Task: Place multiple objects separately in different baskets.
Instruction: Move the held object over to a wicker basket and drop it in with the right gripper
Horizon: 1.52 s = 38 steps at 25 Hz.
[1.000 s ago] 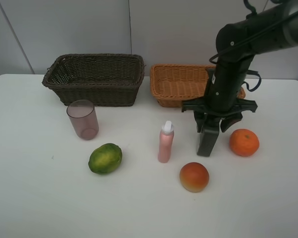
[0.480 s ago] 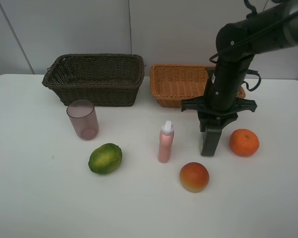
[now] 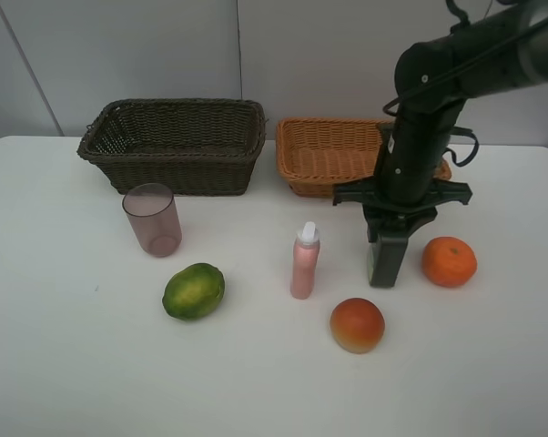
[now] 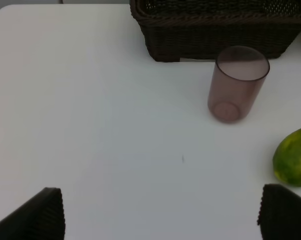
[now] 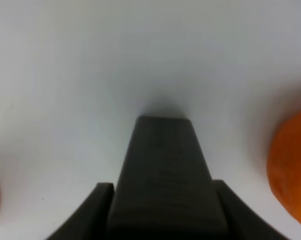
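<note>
The dark bottle (image 3: pixel 386 264) in my right claw (image 3: pixel 389 235) leaned 1 second ago; now it stands upright, and nothing else on the table (image 3: pixel 74 364) has shifted. My right claw is clamped on that bottle's upper part. The bottle is dull green-black and blocky. Its lower end is at the table between the pink bottle (image 3: pixel 304 264) and the orange (image 3: pixel 449 261), touching neither.

I count 2 baskets, 2 bottles, 3 fruits and 1 cup. The dark basket (image 3: pixel 178 173) is deep and brown. The light basket (image 3: pixel 324 185) beside it is shallower and orange-tan, and my right arm hides part of it. The cup (image 3: pixel 152 219) is see-through mauve and stands upright near the dark basket's front. The green fruit (image 3: pixel 194 290) lies in front of the cup. The red fruit (image 3: pixel 357 325) lies nearest the front edge.

The high camera does not show my left claw (image 4: pixel 163 212). Only its wrist camera does, with the 2 fingers wide apart above bare table, facing the cup, the green fruit and the dark basket. My right wrist camera shows the dark bottle from above and part of the orange, but no basket.
</note>
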Available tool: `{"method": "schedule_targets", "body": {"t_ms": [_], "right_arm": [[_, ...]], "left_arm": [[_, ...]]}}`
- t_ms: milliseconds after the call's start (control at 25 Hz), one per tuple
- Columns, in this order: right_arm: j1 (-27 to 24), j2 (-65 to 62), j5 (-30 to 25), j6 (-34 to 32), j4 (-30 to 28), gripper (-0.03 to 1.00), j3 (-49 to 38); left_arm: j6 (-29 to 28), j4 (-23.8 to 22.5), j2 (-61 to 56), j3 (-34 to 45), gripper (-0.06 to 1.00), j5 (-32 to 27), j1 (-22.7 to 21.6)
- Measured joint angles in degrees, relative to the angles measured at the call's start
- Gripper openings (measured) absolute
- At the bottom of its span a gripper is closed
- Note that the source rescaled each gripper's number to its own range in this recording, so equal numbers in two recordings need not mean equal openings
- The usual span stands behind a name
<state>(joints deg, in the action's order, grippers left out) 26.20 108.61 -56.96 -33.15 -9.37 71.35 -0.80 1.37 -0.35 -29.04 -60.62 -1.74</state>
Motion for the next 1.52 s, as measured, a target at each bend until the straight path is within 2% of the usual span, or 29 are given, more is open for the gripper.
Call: {"method": "schedule_targets", "body": {"t_ms": [320,920,1000,1520], "right_arm": [[5.0,-1.1,-12.0,11.9,-0.1,0.11,16.8],[13.6,11.9,-13.1,18.0,-0.9,0.11,51.7],[14.3,13.3,-11.3,18.9,-1.8,0.11,53.1],[14.5,21.7,13.6,19.2,-3.1,0.11,53.3]], "left_arm": [[0.0,0.0,0.0,0.0,1.0,0.0,0.0],[0.0,0.0,0.0,0.0,1.0,0.0,0.0],[0.0,0.0,0.0,0.0,1.0,0.0,0.0],[0.0,0.0,0.0,0.0,1.0,0.0,0.0]]}}
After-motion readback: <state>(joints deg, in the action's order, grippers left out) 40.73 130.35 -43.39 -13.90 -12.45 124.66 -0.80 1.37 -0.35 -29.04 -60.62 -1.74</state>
